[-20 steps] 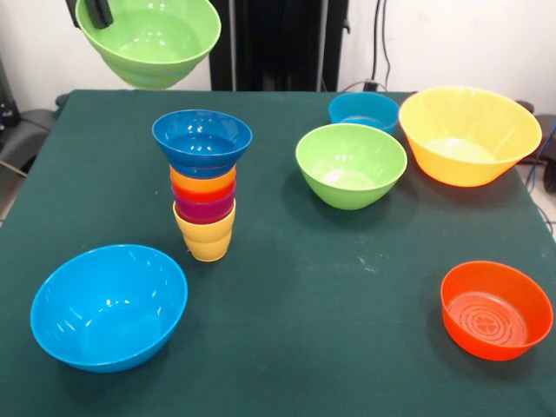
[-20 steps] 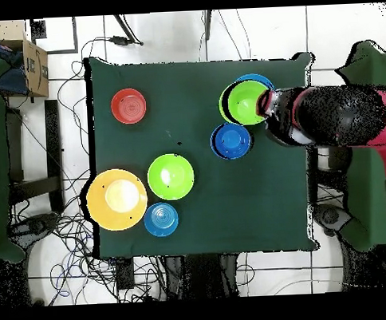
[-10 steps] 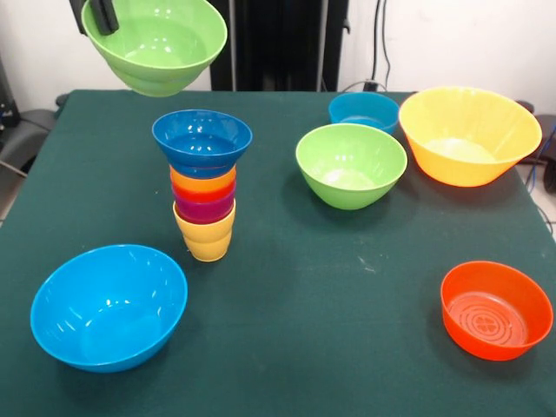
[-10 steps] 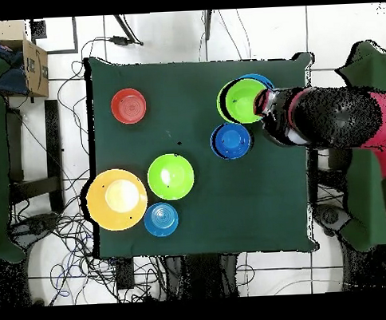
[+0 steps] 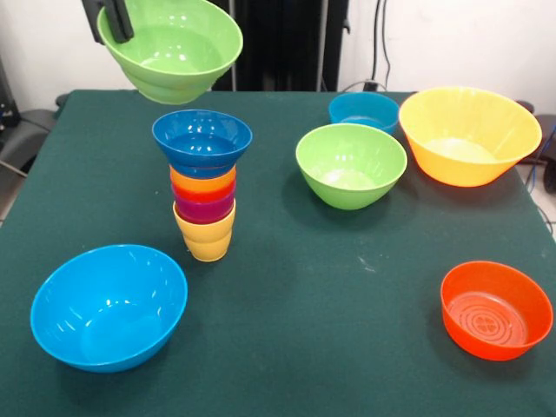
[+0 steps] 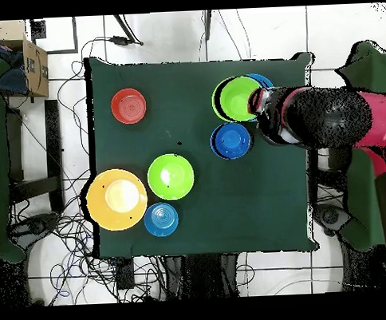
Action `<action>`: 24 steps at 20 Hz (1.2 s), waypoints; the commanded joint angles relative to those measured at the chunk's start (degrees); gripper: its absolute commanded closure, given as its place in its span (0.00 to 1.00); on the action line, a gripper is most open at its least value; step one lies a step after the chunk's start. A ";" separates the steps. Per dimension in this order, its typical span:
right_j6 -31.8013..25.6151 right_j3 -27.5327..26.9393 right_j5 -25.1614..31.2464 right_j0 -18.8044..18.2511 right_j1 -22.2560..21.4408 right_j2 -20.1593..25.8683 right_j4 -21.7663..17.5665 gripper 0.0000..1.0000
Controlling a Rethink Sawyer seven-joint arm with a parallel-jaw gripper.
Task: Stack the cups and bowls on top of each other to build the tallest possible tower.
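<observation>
The tool is clamped on the rim of a green bowl, holding it in the air just above and a little to one side of the tower of nested cups topped by a dark blue bowl, which stands on the bench. That bowl looks light, stiff and glossy, so I'd guess slippery; pinched at one edge, it hangs slightly tilted. The tower looks narrow-footed and easy to topple.
</observation>
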 commanded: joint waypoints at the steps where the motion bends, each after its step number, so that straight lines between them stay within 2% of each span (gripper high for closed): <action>1: -1.72 4.41 -2.11 3.98 1.63 -0.16 0.88 1.00; 15: 1.46 7.02 -7.00 5.70 0.99 -1.18 2.44 1.00; 24: 1.36 7.78 -10.66 6.36 2.20 -2.15 1.73 1.00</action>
